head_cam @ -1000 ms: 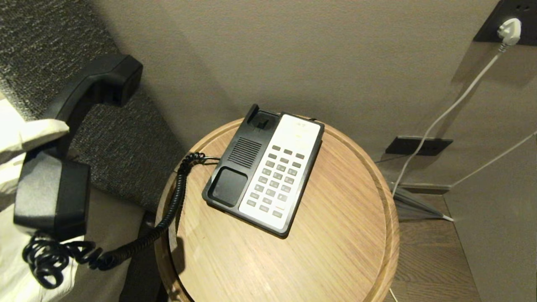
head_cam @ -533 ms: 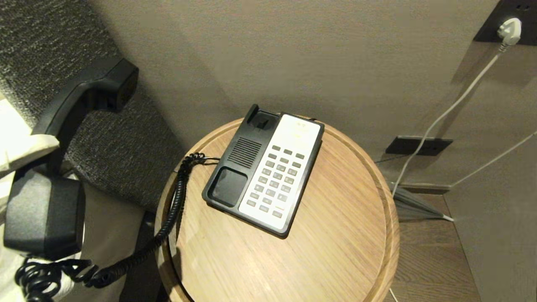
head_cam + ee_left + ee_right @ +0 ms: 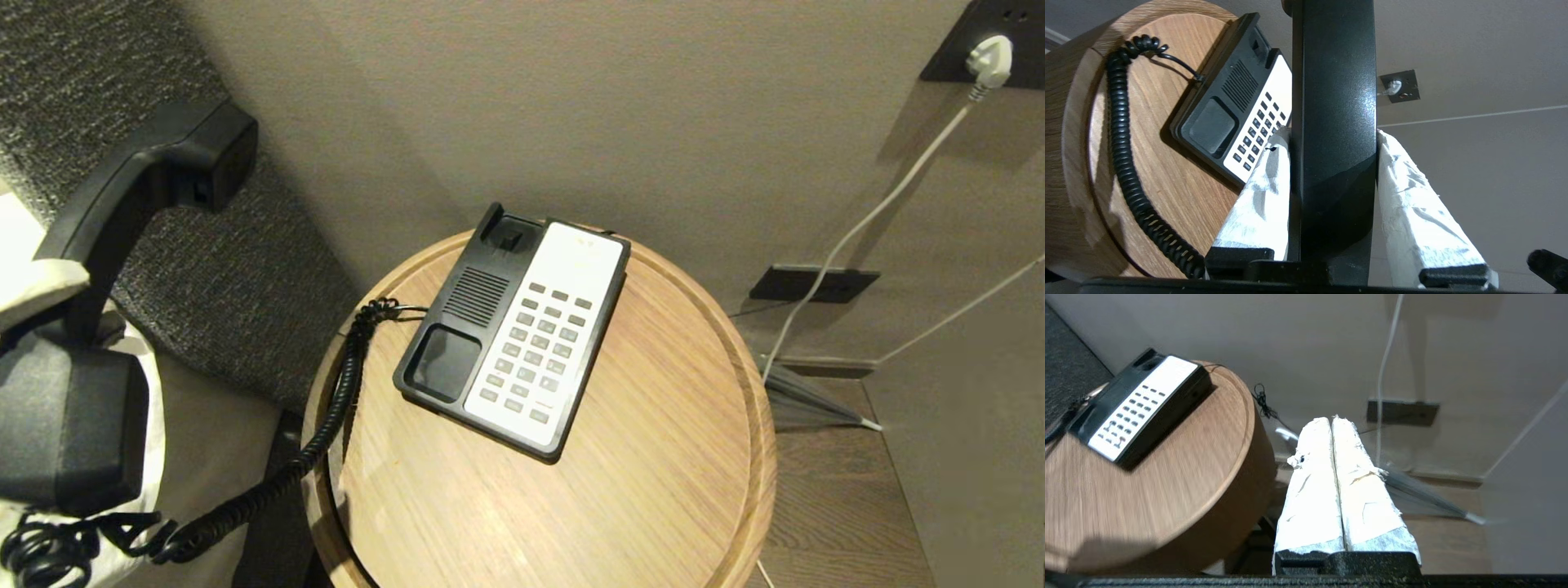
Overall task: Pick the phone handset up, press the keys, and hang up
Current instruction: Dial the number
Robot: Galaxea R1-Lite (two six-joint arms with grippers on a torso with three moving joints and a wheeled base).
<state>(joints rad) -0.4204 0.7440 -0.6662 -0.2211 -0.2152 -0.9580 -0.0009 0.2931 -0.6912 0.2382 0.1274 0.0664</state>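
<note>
Looking down on the scene, we take the round wooden table (image 3: 653,457) as our landmark. Behind it stands a plain beige wall (image 3: 571,98), and off the table's left side is a dark speckled upholstered panel (image 3: 237,294). On the table top, toward its back left, lies the phone base (image 3: 514,331), black with a white keypad face, set at a slant; its handset cradle is bare.

Well off the table's left edge, in the air, we see the phone handset (image 3: 90,327), standing roughly upright with one blocky end high and the other low and near our camera. Our left gripper (image 3: 1333,141) holds it: the white-wrapped fingers (image 3: 1257,192) press on both flanks of the black grip. A black coiled cord (image 3: 326,408) runs from the base's left side, along the table's left rim, and down to a tangle below the handset.

Our right gripper (image 3: 1332,420) hangs beyond the table's right side, above the floor, its two wrapped fingers pressed together with nothing between them. On the wall right of the table, a white plug (image 3: 990,59) sits in a dark socket plate.
</note>
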